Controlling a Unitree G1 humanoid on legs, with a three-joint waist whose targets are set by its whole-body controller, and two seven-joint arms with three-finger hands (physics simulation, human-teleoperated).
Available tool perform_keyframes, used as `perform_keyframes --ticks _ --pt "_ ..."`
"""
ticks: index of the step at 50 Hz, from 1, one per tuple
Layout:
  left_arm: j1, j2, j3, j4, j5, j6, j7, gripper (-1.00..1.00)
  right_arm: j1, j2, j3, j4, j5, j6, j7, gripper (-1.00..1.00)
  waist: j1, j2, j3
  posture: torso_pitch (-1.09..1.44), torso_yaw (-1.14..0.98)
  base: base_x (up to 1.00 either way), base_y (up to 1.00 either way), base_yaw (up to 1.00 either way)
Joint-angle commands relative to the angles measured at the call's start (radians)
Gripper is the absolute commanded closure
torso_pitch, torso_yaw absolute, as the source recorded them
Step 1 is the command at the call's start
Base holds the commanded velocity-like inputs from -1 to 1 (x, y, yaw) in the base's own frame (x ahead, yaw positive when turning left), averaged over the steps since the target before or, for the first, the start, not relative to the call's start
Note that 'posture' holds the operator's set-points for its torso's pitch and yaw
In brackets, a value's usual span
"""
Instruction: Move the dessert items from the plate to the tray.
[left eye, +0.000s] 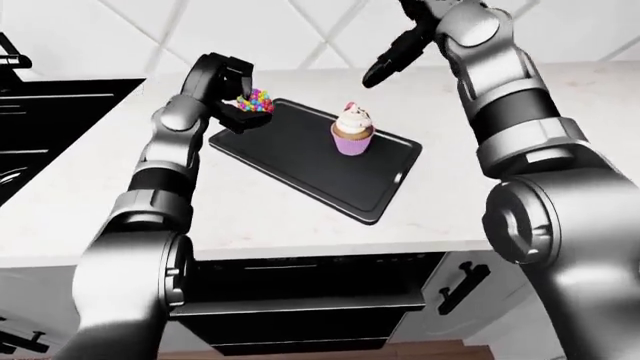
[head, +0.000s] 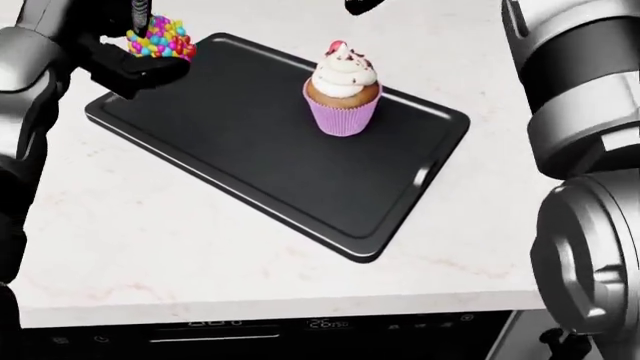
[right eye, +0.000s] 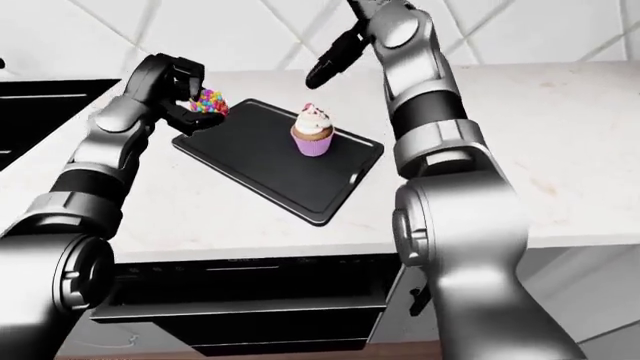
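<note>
A black tray (head: 250, 157) lies on the white marble counter (head: 150, 247). A cupcake (head: 342, 88) with a pink wrapper and white frosting stands upright on the tray's right part. My left hand (head: 140, 56) is shut on a dessert topped with coloured candies (head: 160, 37) and holds it over the tray's upper left corner. My right hand (left eye: 395, 56) is open and empty, raised above and beyond the cupcake; it also shows in the right-eye view (right eye: 330, 60). No plate is in view.
A black stovetop (left eye: 50, 127) lies at the left of the counter in the left-eye view. An oven front with a display (head: 260, 326) sits under the counter edge. A tiled wall (right eye: 250, 30) rises behind the counter.
</note>
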Motion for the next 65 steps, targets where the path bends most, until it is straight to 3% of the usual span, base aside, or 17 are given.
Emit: perform_keyframes --ticks 1,4,10,15,28,31,34,37,42,47,48,54,58,59,65 --pt "-0.039 0.000 0.006 -0.018 0.011 -0.038 0.014 1.00 -0.071 -0.015 -0.021 -0.057 0.076 -0.021 -0.030 -1.00 0.000 0.000 -0.035 0.00 0.00 0.00 0.00 0.00" --pt "-0.062 -0.014 0.003 0.023 0.033 -0.027 0.034 1.00 -0.111 -0.026 -0.057 -0.070 0.177 -0.028 -0.051 -1.00 0.000 0.000 -0.034 0.00 0.00 0.00 0.00 0.00" --pt "-0.061 -0.046 0.001 0.059 0.077 -0.025 0.080 1.00 -0.119 -0.055 -0.027 -0.048 0.218 -0.065 -0.071 -1.00 -0.002 -0.007 -0.028 0.00 0.00 0.00 0.00 0.00" --pt "-0.045 -0.066 0.007 0.069 0.094 -0.028 0.091 1.00 -0.108 -0.040 0.002 -0.050 0.223 -0.077 -0.072 -1.00 -0.003 -0.010 -0.031 0.00 0.00 0.00 0.00 0.00" --pt "-0.041 -0.083 0.015 0.063 0.111 -0.031 0.081 1.00 -0.107 -0.040 0.011 -0.053 0.237 -0.079 -0.069 -1.00 -0.002 -0.009 -0.029 0.00 0.00 0.00 0.00 0.00" --pt "-0.041 -0.082 0.015 0.061 0.112 -0.036 0.075 0.88 -0.108 -0.041 0.011 -0.051 0.237 -0.080 -0.071 -1.00 -0.001 -0.009 -0.030 0.00 0.00 0.00 0.00 0.00" --pt "-0.043 -0.079 0.017 0.059 0.110 -0.035 0.076 0.63 -0.109 -0.043 0.011 -0.050 0.237 -0.081 -0.071 -1.00 -0.001 -0.009 -0.030 0.00 0.00 0.00 0.00 0.00" --pt "-0.043 -0.080 0.017 0.059 0.110 -0.036 0.076 0.59 -0.109 -0.044 0.010 -0.049 0.238 -0.079 -0.074 -1.00 -0.001 -0.009 -0.030 0.00 0.00 0.00 0.00 0.00" --pt "-0.043 -0.081 0.015 0.055 0.109 -0.042 0.066 0.17 -0.108 -0.042 0.012 -0.048 0.237 -0.082 -0.075 -1.00 -0.001 -0.008 -0.031 0.00 0.00 0.00 0.00 0.00" --pt "-0.040 -0.080 0.014 0.055 0.110 -0.043 0.064 -0.04 -0.109 -0.044 0.010 -0.051 0.239 -0.078 -0.075 -1.00 -0.001 -0.008 -0.031 0.00 0.00 0.00 0.00 0.00" --pt "-0.038 -0.081 0.013 0.056 0.111 -0.044 0.064 -0.20 -0.108 -0.043 0.011 -0.051 0.238 -0.079 -0.075 -1.00 -0.001 -0.008 -0.031 0.00 0.00 0.00 0.00 0.00" --pt "-0.033 -0.083 0.008 0.055 0.118 -0.046 0.062 -0.31 -0.108 -0.042 0.012 -0.054 0.238 -0.080 -0.072 -1.00 -0.001 -0.008 -0.031 0.00 0.00 0.00 0.00 0.00" --pt "-0.033 -0.082 0.009 0.055 0.120 -0.048 0.063 -0.69 -0.107 -0.042 0.012 -0.051 0.237 -0.082 -0.072 -1.00 -0.001 -0.008 -0.032 0.00 0.00 0.00 0.00 0.00" --pt "-0.034 -0.081 0.010 0.055 0.119 -0.047 0.061 -0.93 -0.107 -0.041 0.013 -0.052 0.237 -0.083 -0.071 -1.00 -0.001 -0.008 -0.032 0.00 0.00 0.00 0.00 0.00" --pt "-0.047 -0.072 0.017 0.049 0.114 -0.045 0.066 -1.00 -0.105 -0.040 0.014 -0.051 0.235 -0.085 -0.072 -1.00 -0.002 -0.008 -0.032 0.00 0.00 0.00 0.00 0.00"
